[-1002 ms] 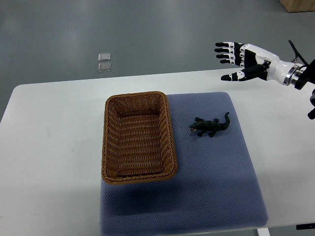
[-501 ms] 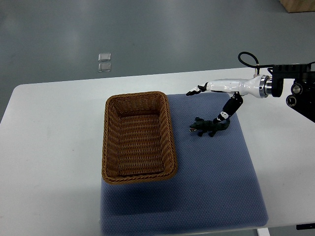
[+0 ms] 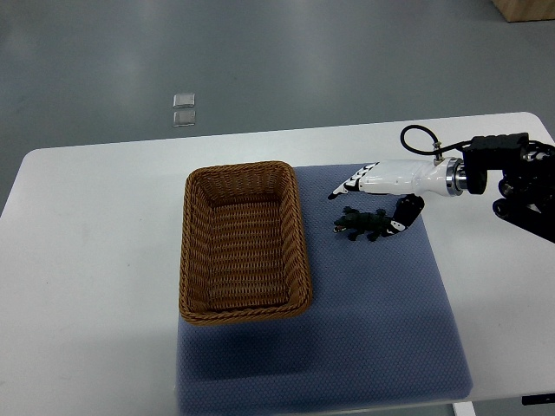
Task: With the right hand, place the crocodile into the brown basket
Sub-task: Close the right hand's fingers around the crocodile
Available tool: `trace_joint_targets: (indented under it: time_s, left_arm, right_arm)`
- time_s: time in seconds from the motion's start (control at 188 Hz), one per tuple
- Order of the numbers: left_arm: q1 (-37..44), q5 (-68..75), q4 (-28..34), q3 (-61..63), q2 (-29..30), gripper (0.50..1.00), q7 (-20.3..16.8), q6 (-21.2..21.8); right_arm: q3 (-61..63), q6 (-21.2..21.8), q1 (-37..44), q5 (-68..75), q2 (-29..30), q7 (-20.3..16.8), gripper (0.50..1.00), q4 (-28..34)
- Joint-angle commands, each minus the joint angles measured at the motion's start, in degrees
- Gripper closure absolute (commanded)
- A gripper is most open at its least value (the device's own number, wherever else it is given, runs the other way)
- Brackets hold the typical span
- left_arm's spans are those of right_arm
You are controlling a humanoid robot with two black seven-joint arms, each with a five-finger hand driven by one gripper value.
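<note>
Just under the right robot hand (image 3: 386, 182) lies the toy crocodile (image 3: 364, 225), on the blue mat (image 3: 373, 312); fingers stretched out, holding nothing; grabbing it and dropping it into the brown basket (image 3: 186, 251) are left.

Dark crocodile (image 3: 362, 226) flat — near brown basket (image 3: 301, 238).

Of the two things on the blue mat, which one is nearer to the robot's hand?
The small dark crocodile: it lies right beside the right hand. The brown basket stands farther left, on the left edge of the mat.
</note>
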Motion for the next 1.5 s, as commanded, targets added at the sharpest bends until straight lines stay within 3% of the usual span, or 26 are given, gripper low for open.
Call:
trace_joint_targets:
  time_s: [0.0,0.389,0.901,1.023,1.492]
  left_arm:
    - [0.0,0.0,0.0,0.0,0.0,0.5,0.0,0.0]
    - [0.1,0.0,0.0,0.0,0.0,0.5,0.0,0.0]
    - [0.0,0.0,0.0,0.0,0.0,0.5,0.0,0.0]
    - [0.0,0.0,0.0,0.0,0.0,0.5,0.0,0.0]
    - [0.0,0.0,0.0,0.0,0.0,0.5,0.0,0.0]
  right_arm:
    - [-1.0,-0.1,0.2,-0.8,0.2,0.0,0.583,0.0]
    - [-6.1,-6.1,0.4,-2.0,1.1,-0.4,0.583,-1.0]
    - [-6.3,-6.6,0.4,-3.2,2.7,-1.4,0.587,-2.6]
    - [-6.6,-8.3,0.4,-4.9,3.0,-1.4,0.591,-3.1]
    - [-7.7,-11.4,0.4,-8.7,3.9,-1.5,0.687,-5.7]
